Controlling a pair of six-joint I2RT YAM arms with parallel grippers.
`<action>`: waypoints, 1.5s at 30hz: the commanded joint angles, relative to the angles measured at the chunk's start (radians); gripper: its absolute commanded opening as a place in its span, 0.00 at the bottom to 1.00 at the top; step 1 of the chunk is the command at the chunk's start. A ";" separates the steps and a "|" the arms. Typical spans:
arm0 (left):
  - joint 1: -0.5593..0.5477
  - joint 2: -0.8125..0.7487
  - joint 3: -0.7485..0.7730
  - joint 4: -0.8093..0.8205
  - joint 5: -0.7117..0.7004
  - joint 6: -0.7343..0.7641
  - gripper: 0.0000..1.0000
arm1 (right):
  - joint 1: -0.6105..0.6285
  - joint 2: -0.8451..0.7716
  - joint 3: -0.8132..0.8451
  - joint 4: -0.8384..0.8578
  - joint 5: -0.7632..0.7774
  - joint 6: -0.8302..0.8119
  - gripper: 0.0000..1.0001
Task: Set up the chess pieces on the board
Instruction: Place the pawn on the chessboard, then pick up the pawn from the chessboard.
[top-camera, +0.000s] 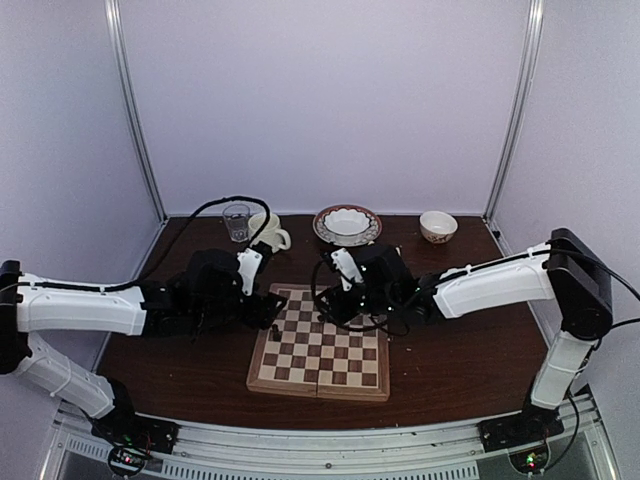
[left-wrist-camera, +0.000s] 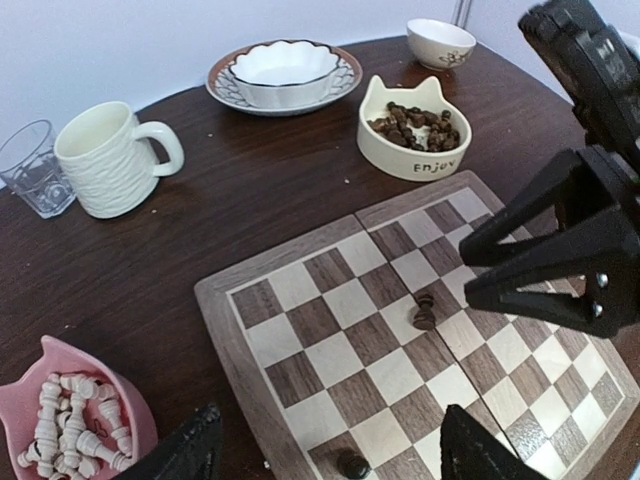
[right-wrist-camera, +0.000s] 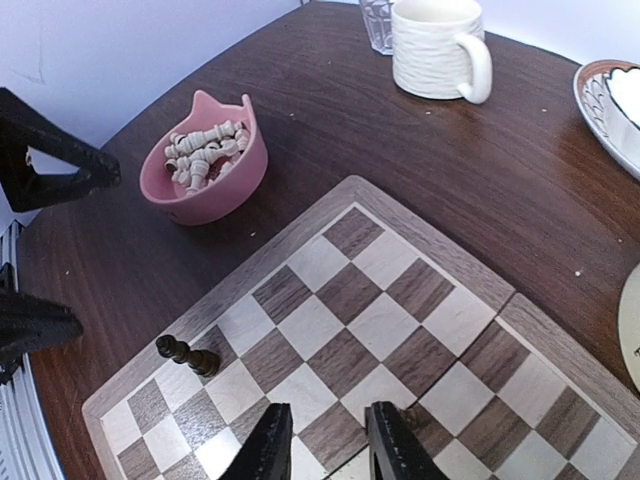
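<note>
Field notes, remote station.

- Square wooden chessboard (top-camera: 330, 365) with tan and dark brown squares and a reddish border. It lies flat mid-way across the dark brown wooden worktop (left-wrist-camera: 250, 180), between the two arms.
- Left gripper (left-wrist-camera: 330, 455): jaws spread wide, holding nothing. It hangs low over the board edge nearest the pink bowl.
- One small near-black turned chess piece (left-wrist-camera: 352, 463) sits on the board below those fingers, close to that edge. It is upright.
- A second dark piece (left-wrist-camera: 425, 310) sits further in on the board, below the right gripper's fingertips. It looks tilted. It does not touch them.
- Right gripper (right-wrist-camera: 328, 445): jaws parted only narrowly, with bare board squares showing in the gap. I see nothing held.
- Pink cat-eared bowl (right-wrist-camera: 215, 195) on the worktop beside the board's corner, full of pale cream pieces (right-wrist-camera: 205, 150).
- Cream cat-eared bowl (left-wrist-camera: 410, 160) just past the board's far edge, holding a heap of dark pieces (left-wrist-camera: 410, 122).
- Behind these, well off the board:
  - a ribbed white mug (left-wrist-camera: 105, 165) with a clear glass tumbler (left-wrist-camera: 30, 175) next to it
  - a patterned plate (left-wrist-camera: 225, 90) carrying a white scalloped bowl (left-wrist-camera: 285, 65)
  - a small cream bowl (left-wrist-camera: 440, 45)
</note>
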 joint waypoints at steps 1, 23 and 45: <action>0.005 0.081 0.104 -0.019 0.130 0.085 0.75 | -0.053 -0.060 -0.071 -0.044 -0.001 0.053 0.30; 0.005 0.588 0.536 -0.311 0.282 0.175 0.65 | -0.152 -0.161 -0.204 0.053 0.063 0.197 0.30; -0.012 0.727 0.653 -0.387 0.205 0.200 0.30 | -0.160 -0.235 -0.277 0.121 0.070 0.208 0.30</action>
